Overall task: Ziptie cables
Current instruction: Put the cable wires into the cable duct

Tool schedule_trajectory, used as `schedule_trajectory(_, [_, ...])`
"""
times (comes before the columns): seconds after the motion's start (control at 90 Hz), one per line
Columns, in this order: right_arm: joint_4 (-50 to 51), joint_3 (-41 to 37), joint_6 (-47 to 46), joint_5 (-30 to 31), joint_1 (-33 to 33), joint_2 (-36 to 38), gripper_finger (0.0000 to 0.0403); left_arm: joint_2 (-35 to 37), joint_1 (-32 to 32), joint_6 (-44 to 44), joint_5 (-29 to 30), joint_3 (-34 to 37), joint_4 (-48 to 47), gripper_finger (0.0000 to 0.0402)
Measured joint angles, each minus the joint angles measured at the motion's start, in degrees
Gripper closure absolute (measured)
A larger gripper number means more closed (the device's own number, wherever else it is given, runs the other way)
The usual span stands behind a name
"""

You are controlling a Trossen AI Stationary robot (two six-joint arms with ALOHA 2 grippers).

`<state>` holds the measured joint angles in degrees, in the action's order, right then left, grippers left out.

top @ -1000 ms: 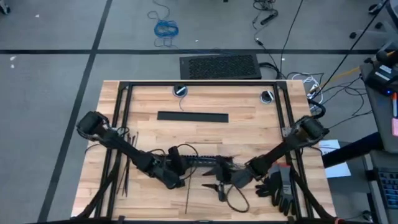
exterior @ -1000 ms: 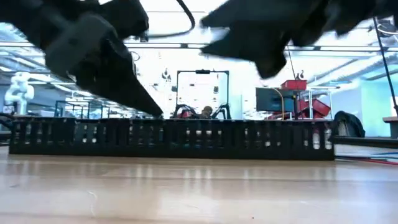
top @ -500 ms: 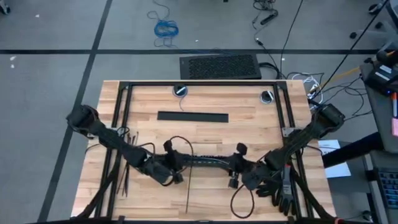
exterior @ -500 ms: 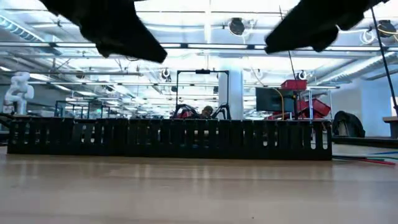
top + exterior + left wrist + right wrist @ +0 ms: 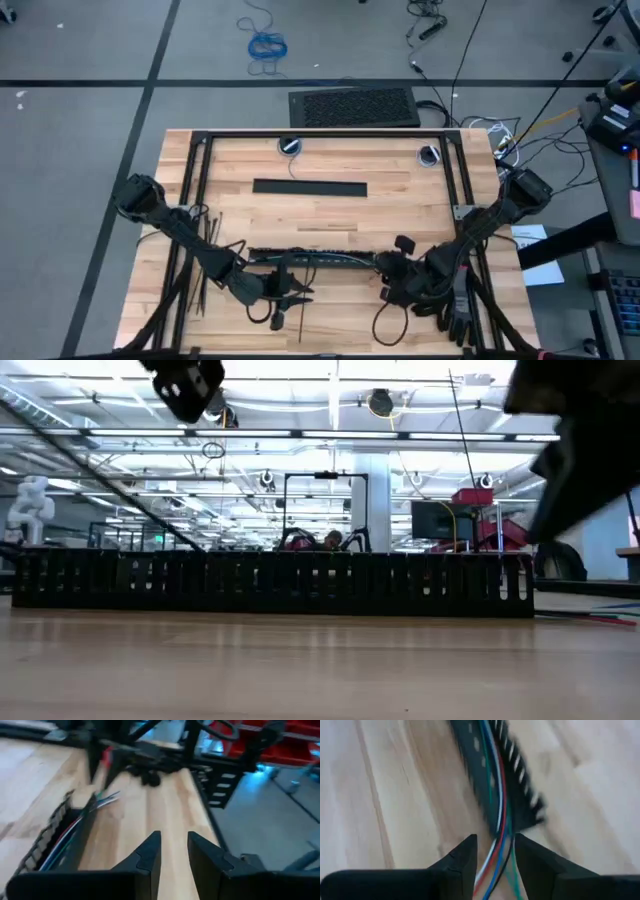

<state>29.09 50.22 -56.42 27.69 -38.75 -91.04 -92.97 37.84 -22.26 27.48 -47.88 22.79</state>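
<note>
Looking down from the high view, you see the cables lying in a slotted black duct across the near part of the desk, the left gripper just beside its one end, the right gripper at the other. The zipties lie beside the duct's left end. In the left wrist view, the fingers stand slightly apart, empty. In the right wrist view, parted fingers straddle the cables.

cables between both hands; zipties left; bar behind

Overhead straight down, low level across the table, wrists close (shared: tabletop).
</note>
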Motion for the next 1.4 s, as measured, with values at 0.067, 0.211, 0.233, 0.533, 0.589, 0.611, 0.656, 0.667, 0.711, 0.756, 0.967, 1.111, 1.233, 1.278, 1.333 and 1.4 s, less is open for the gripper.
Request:
schedule_trajectory(0.067, [-2.22,0.04,0.48,-1.41,-0.36,-2.6,0.0309,0.18,0.82,-0.33,3.36,0.0,-0.38,0.0308])
schedule_trajectory(0.211, [-5.09,0.02,1.23,0.99,0.79,-8.98,0.0337,1.47,1.77,0.32,8.2,-0.04,0.02,0.0308])
schedule_trajectory(0.233, [-5.5,0.04,1.26,1.67,1.17,-9.81,0.0341,1.63,1.72,0.3,8.2,-0.03,-0.08,0.0308])
schedule_trajectory(0.533, [-13.65,0.2,9.67,4.84,5.96,-13.6,0.0386,2.86,1.68,0.36,8.4,-0.02,-3.03,0.0308])
schedule_trajectory(0.589, [-15.63,0.14,12.52,5.52,7.09,-13.73,0.039,2.9,1.67,0.18,8.41,-0.04,-3.77,0.0308])
schedule_trajectory(0.611, [-16.36,0.13,13.64,5.47,7.55,-13.76,0.0391,2.93,1.66,0.0,8.44,-0.04,-4.45,0.0308])
schedule_trajectory(0.656, [-18.21,0.07,15.65,5.07,8.47,-13.81,0.0392,2.91,1.67,-1.14,8.69,-0.04,-6.05,0.0308])
schedule_trajectory(0.667, [-18.77,0.05,16.09,4.96,8.65,-13.79,0.0392,2.91,1.68,-1.4,8.77,-0.04,-6.49,0.0308])
schedule_trajectory(0.711, [-21.05,-0.08,17.6,4.5,8.92,-13.47,0.0392,2.91,1.91,-3.26,9.06,-0.04,-8.26,0.0308])
schedule_trajectory(0.756, [-23.33,-0.13,18.98,3.93,8.88,-12.72,0.0392,2.91,2.21,-5.46,9.22,-0.04,-9.92,0.0308])
schedule_trajectory(0.967, [-13.48,-0.04,13.25,5.47,4.92,-6.58,0.0401,1.65,4.46,-22.37,9.49,-0.04,-22.57,0.0308])
schedule_trajectory(1.111, [-3.62,-0.02,4.88,7.57,2.06,-6.07,0.0402,-2.23,6.78,-31.18,9.48,-0.02,-24.07,0.0308])
schedule_trajectory(1.233, [0.24,-0.02,1.37,9.22,1.42,-6.61,0.0403,-5.61,8.09,-36.28,9.47,-0.03,-26.11,0.0308])
schedule_trajectory(1.278, [0.94,-0.02,1.29,10.63,1.48,-6.88,0.0403,-6.65,8.11,-38.3,9.46,-0.03,-28.25,0.0308])
schedule_trajectory(1.333, [1.46,-0.02,1.46,12.3,2.01,-7.31,0.0403,-7.69,8.11,-40.39,9.47,-0.02,-31.67,0.0308])
schedule_trajectory(1.4, [1.43,-0.02,1.65,12.87,3.23,-7.82,0.0403,-8.7,7.87,-43.64,9.45,-0.04,-36.43,0.0308])
